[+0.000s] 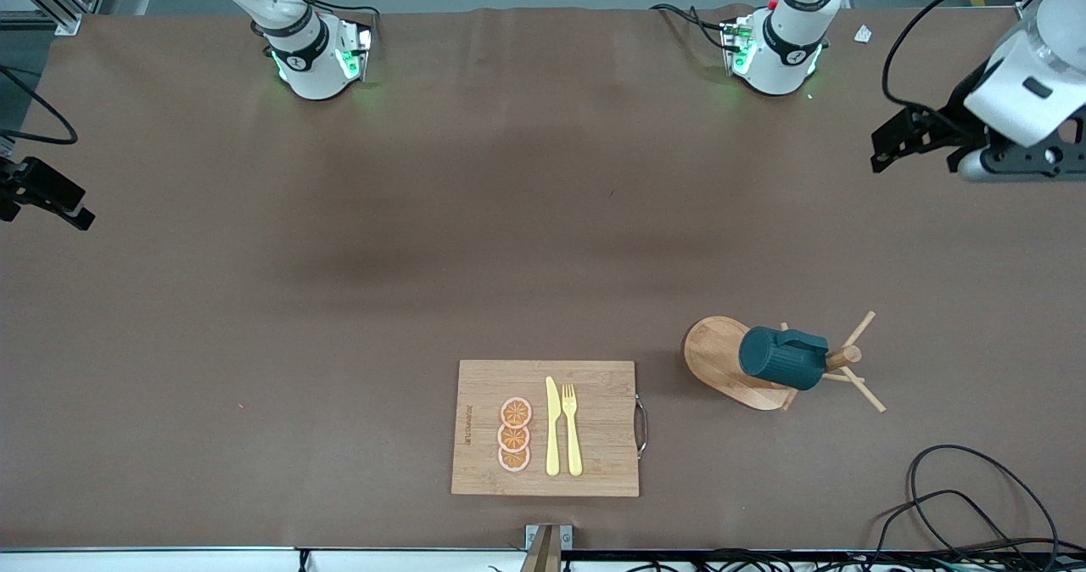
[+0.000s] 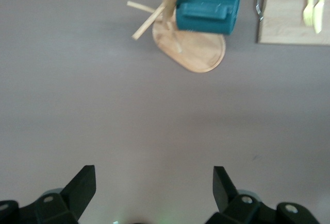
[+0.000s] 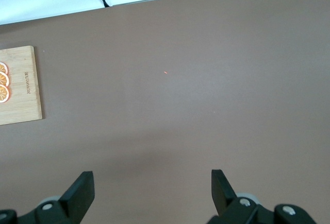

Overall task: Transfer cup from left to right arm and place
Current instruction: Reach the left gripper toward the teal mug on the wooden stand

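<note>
front view has the cup (image 1: 782, 357) at lower right of centre, a dark teal mug lying sideways, hung on a peg of a wooden mug tree (image 1: 836, 358) whose oval base (image 1: 719, 361) rests on the brown table (image 1: 339, 258). toward the middle of the lower frame, beside the tree, a bamboo cutting board (image 1: 594, 402) carries three orange slices (image 1: 514, 434) in a column, with a yellow knife (image 1: 552, 428) and a yellow fork (image 1: 572, 428) alongside them. a metal handle (image 1: 642, 426) sits on the board's edge facing the tree.

the left claw (image 1: 899, 139) hangs at the right edge of the upper frame, up over bare table, well apart from the cup. in the left wrist view its fingers (image 2: 80, 188) stand wide, nothing between them, and the cup (image 2: 208, 9) shows at the top of that frame.

the right claw (image 1: 42, 192) shows only partly at the left edge of the front view, apparently waiting above the table. in the right wrist view its fingers (image 3: 80, 193) are spread wide and empty over plain table, with a corner of the board (image 3: 20, 87) at the left edge.
</note>
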Controlling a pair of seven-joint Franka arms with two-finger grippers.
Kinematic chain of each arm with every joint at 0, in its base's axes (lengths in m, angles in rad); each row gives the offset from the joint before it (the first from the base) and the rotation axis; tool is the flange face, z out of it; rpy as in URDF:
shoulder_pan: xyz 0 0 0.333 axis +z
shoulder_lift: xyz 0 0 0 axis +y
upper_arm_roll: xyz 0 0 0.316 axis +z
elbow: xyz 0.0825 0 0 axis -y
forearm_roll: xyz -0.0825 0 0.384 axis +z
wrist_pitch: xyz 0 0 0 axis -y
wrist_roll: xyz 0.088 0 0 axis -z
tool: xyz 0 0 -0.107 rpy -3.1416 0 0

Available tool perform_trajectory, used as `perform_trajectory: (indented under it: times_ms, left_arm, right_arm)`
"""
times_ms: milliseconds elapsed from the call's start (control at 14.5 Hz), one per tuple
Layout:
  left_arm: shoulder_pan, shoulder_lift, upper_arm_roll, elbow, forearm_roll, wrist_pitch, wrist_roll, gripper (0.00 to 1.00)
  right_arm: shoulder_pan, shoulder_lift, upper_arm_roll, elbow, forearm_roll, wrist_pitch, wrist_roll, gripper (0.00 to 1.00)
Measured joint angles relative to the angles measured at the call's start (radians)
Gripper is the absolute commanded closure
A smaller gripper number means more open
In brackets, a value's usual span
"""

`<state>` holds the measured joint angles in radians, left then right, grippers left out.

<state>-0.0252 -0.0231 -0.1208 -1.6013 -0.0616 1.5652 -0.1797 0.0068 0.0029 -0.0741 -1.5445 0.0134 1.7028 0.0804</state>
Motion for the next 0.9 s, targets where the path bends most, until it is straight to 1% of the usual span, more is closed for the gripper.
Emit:
perform_trajectory:
  times_ms: [207, 483, 690, 897]
  left_arm:
    - [0.001, 0.071, 0.018, 0.005, -0.075, 0.099, -0.163, 0.00]
    - [-0.005, 0.155, 0.019, 0.009, -0.176, 0.238, -0.461, 0.00]
    - [-0.019, 0.219, 0.009, 0.010, -0.190, 0.347, -0.694, 0.00]
    - [-0.025, 0.285, 0.005, 0.015, -0.194, 0.428, -0.764, 0.00]
  right_arm:
    - [0.000, 0.000, 0.000, 0.000, 0.000, 0.000, 0.000, 0.00]
    - [0.000, 0.000, 0.000, 0.000, 0.000, 0.000, 0.000, 0.00]
    - [0.000, 0.000, 0.000, 0.000, 0.000, 0.000, 0.000, 0.00]
    - [0.000, 0.000, 0.000, 0.000, 0.000, 0.000, 0.000, 0.00]
